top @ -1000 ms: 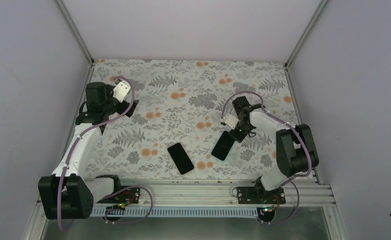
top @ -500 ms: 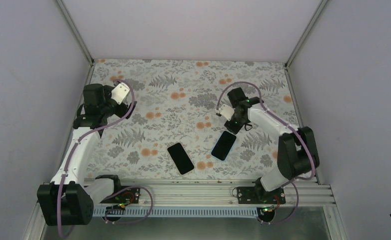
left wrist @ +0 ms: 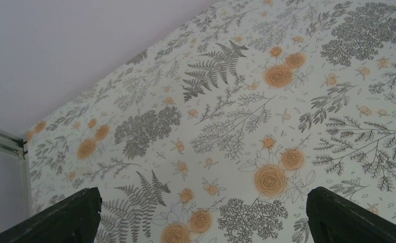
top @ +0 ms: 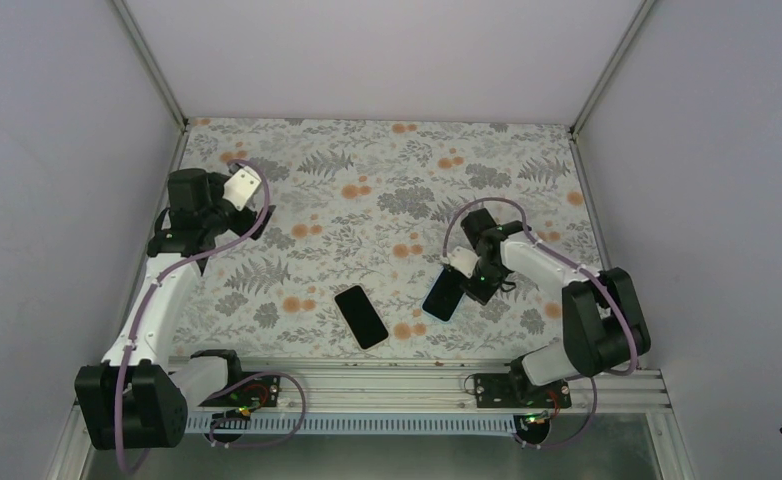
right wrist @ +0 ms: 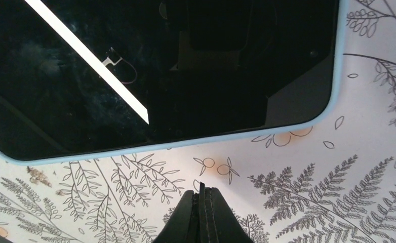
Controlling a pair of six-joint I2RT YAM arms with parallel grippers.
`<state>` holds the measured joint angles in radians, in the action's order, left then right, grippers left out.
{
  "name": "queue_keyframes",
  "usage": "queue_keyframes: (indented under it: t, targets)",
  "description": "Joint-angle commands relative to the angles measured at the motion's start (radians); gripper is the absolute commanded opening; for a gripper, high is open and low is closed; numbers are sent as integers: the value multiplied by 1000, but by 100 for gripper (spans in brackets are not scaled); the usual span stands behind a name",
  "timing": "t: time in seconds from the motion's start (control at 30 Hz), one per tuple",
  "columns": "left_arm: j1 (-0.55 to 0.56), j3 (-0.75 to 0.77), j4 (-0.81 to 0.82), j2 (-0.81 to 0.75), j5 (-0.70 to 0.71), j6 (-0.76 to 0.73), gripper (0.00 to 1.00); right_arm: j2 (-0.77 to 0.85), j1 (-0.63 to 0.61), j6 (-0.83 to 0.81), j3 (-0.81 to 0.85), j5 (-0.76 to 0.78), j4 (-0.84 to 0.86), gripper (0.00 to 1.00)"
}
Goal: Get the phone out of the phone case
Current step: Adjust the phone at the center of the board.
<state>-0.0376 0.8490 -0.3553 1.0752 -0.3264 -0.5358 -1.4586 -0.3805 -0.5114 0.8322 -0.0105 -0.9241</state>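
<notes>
Approach step: my right hand [right wrist: 202,195], fingers pressed together, points at the phone case [right wrist: 186,143] rim, the phone [right wrist: 160,71] seated inside, screen-up on the counter [right wrist: 338,177]. Next I must pry that rim.

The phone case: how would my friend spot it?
On the flowery table, two dark phones lie near the front edge. The phone case is the thin light-blue rim around the right one, by the right gripper; the plain black phone has none.
</notes>
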Motion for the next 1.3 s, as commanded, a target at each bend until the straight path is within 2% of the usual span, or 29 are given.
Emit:
queue_keyframes:
  t: [0.0,0.23,0.43,0.7,0.83,0.93,1.0,1.13,1.27]
  targets:
    - [-9,-23,-3,-12,-10,-15,100,-44,-6,22,-13,-20,51,4]
    - [-20,-47,7,-26,8,-13,100,-170,-7,19,29,-24,115,4]
    - [-25,-61,12,-34,11,-14,100,-277,-22,10,131,-44,135,4]
    - [-31,-62,-1,-56,9,-15,100,-458,-159,24,328,-78,92,4]
    - [-36,-75,-5,-76,7,-12,100,-516,-235,46,389,-48,143,4]
    - [-38,-79,-2,-85,9,-8,100,-535,-257,61,426,-19,196,4]
    - [-38,-78,-1,-86,12,-6,100,-517,-260,57,424,9,253,9]
    - [-41,-74,4,-82,5,0,100,-465,-259,33,404,36,341,9]
    - [-40,-73,6,-73,-6,12,100,-512,-257,46,470,77,296,7]
